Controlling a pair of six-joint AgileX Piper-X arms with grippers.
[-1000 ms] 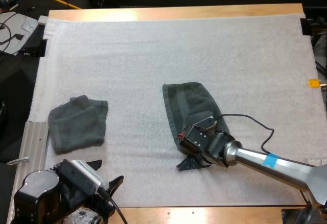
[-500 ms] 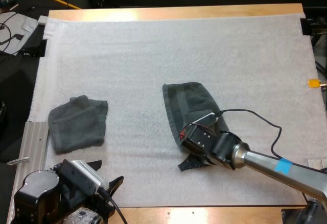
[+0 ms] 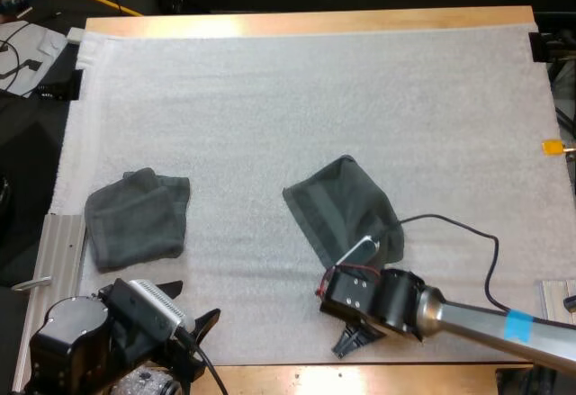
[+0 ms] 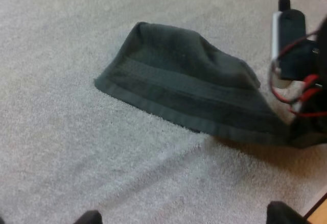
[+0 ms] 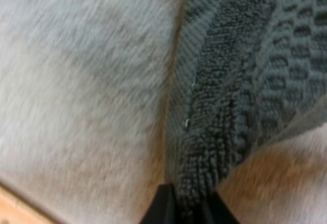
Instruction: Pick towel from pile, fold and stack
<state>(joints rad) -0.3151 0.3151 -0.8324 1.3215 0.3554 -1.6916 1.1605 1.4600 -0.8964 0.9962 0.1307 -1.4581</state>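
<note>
Two towels on the mat [image 3: 270, 89] right now: a folded towel [image 3: 137, 218] at the left side and a loose towel [image 3: 342, 208] around the middle. The right gripper [image 5: 186, 206] is pinching the loose towel's near corner, so the cloth stretches away from it toward the far left, partly lifted. The left gripper [image 3: 189, 309] is spread with nothing in it, near the folded towel and well apart from the loose one. The right arm's way closer, so I'd guess any fold runs along that diagonal.

Our wooden table [image 3: 297, 22] w/ white mat [image 3: 297, 89], folded towel [image 3: 137, 218] ahead of L gripper [image 3: 191, 305], 2nd towel [image 3: 342, 204] at R gripper [image 3: 351, 341]
</note>
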